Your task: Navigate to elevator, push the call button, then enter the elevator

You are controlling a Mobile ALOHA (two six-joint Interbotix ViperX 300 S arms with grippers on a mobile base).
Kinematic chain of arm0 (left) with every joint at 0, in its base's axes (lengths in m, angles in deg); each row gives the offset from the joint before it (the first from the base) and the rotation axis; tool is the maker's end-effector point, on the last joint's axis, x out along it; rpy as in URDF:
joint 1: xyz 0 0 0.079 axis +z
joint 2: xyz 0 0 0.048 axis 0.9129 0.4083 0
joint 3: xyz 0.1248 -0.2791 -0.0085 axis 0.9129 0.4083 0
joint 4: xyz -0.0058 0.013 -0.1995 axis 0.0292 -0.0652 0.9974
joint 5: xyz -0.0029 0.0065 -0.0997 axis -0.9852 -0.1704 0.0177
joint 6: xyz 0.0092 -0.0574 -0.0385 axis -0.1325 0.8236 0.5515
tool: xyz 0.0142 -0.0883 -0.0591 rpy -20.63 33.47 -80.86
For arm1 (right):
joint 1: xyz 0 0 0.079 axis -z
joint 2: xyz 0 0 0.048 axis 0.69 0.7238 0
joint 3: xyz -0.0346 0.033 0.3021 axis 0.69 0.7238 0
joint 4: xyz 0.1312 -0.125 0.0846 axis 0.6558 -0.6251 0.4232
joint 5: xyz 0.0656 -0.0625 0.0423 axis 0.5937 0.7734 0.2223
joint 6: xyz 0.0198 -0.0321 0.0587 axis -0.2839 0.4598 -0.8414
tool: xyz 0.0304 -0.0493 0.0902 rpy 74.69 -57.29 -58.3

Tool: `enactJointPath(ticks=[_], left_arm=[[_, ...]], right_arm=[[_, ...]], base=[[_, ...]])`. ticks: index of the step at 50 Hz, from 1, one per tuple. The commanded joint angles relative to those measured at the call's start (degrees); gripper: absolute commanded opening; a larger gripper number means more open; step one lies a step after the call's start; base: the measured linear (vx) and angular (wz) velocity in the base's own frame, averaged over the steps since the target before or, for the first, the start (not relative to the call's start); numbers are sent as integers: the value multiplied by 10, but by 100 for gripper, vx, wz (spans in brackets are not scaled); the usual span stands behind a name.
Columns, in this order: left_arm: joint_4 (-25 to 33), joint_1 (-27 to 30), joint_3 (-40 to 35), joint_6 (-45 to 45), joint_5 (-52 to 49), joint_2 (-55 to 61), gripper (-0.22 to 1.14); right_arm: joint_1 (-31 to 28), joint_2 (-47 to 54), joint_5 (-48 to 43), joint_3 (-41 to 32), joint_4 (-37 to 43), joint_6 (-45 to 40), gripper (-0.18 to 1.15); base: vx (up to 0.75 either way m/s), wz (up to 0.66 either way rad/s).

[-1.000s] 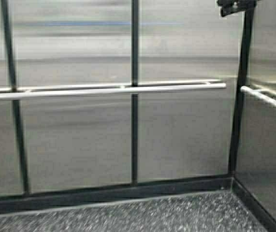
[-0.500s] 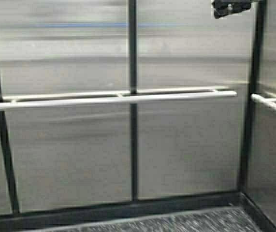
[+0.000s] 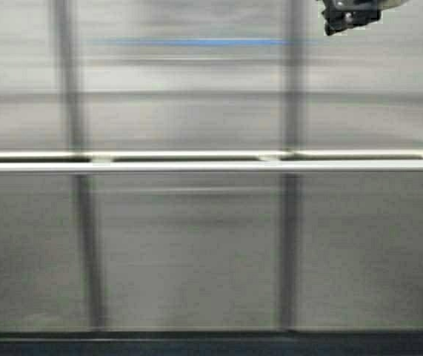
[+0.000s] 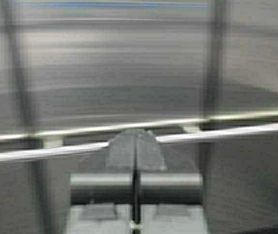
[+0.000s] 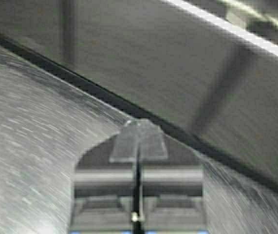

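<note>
- I'm inside the elevator (image 3: 196, 245), facing its steel-panelled back wall close up, with the handrail (image 3: 211, 166) running straight across my high view.
- Left tool (image 4: 136, 146): fingers pressed together, pointed at the handrail.
- Right tool (image 5: 138, 134): fingers together too, angled down over the speckled floor (image 5: 27, 161) by the wall's dark base strip (image 5: 187, 134).

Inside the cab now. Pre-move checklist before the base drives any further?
1. Inside the elevator: ok, steel back wall fills the high view.
2. Clearance ahead: not ok, handrail spans the whole view and the wall is close.
3. Left gripper shut and empty: ok.
4. Right gripper shut and empty: ok, pointing at the speckled floor.
5. Doors behind: cannot tell, out of view.
</note>
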Motion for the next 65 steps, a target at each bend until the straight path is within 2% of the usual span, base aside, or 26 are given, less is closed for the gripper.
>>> enactJointPath(ticks=[1,22,36,44,65], left_arm=[[3,-1,-7,-2,3,5,3],[2,0,-18,-8,5,29,3],[3,0,-19,-27,11,32,3],[4,0,-11,-21,8,32,3],[8,-1,-9,-15,7,32,3]], right_arm=[[-14,-4,-4,-8,0,-1,6],[-18,-2,-40,-30,3,-3,6],[-18,11,-40,-29,3,-2,6],[-18,12,-40,-4,3,-4,6],[-18,25,-41,-19,3,-4,6]], base=[[15,69],[12,73],[10,60],[11,68],[10,63]])
